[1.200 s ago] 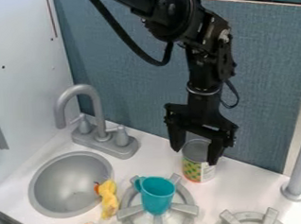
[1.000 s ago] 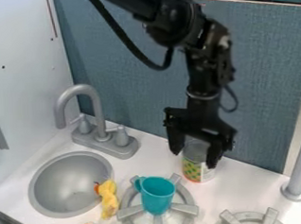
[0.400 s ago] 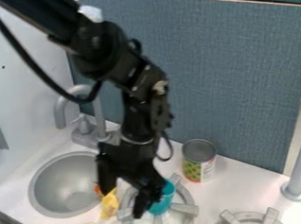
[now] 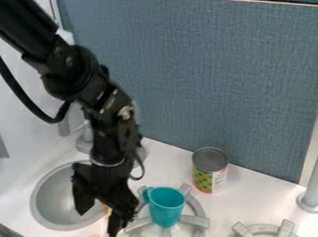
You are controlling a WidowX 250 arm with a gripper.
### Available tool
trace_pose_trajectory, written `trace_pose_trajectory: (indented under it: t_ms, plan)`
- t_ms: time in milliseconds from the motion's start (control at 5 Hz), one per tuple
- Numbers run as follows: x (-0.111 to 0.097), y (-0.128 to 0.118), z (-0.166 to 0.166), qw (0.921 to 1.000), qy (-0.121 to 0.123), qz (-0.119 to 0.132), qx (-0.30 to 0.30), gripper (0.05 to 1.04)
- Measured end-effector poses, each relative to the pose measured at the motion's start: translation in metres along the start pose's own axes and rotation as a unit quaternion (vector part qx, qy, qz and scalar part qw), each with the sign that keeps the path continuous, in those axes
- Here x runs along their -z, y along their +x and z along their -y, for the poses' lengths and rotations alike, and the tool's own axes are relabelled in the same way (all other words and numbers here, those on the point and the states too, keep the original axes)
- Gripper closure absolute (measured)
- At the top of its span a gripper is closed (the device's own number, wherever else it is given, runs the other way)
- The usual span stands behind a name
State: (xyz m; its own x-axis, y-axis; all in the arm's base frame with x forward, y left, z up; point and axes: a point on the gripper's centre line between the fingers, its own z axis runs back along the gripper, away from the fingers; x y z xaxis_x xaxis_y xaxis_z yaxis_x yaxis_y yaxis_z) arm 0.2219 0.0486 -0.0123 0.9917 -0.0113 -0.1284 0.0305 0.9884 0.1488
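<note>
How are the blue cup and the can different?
The blue cup is plain with a handle, while the can has a patterned label and no handle. The cup sits on the stove burner; the can stands on the white counter. Both are upright.

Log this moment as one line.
Gripper: open, over sink edge, by mostly hidden yellow toy | Teal cup: upright on burner | Can: upright on counter

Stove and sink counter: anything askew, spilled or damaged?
No spill or damage visible. The can stands upright. Mildly odd: the teal cup sits directly on the burner, an unusual spot for a cup. Can't judge what the gripper hides.
</note>
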Motion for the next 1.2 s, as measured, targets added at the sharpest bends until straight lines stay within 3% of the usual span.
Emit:
trace_pose_trajectory:
  t_ms: [200, 400, 600, 1000, 1200]
  plan:
    - [0.030, -0.001, -0.010, 0.9994, -0.015, -0.019, 0.023, 0.083]
    - [0.048, 0.001, -0.015, 0.9992, -0.018, -0.015, 0.032, 0.083]
    - [0.063, -0.001, -0.021, 0.9994, -0.021, -0.014, 0.024, 0.083]
    - [0.086, 0.004, -0.022, 0.9988, -0.023, -0.041, 0.015, 0.130]
    - [0.091, 0.006, -0.021, 0.9985, -0.026, -0.047, 0.011, 0.406]
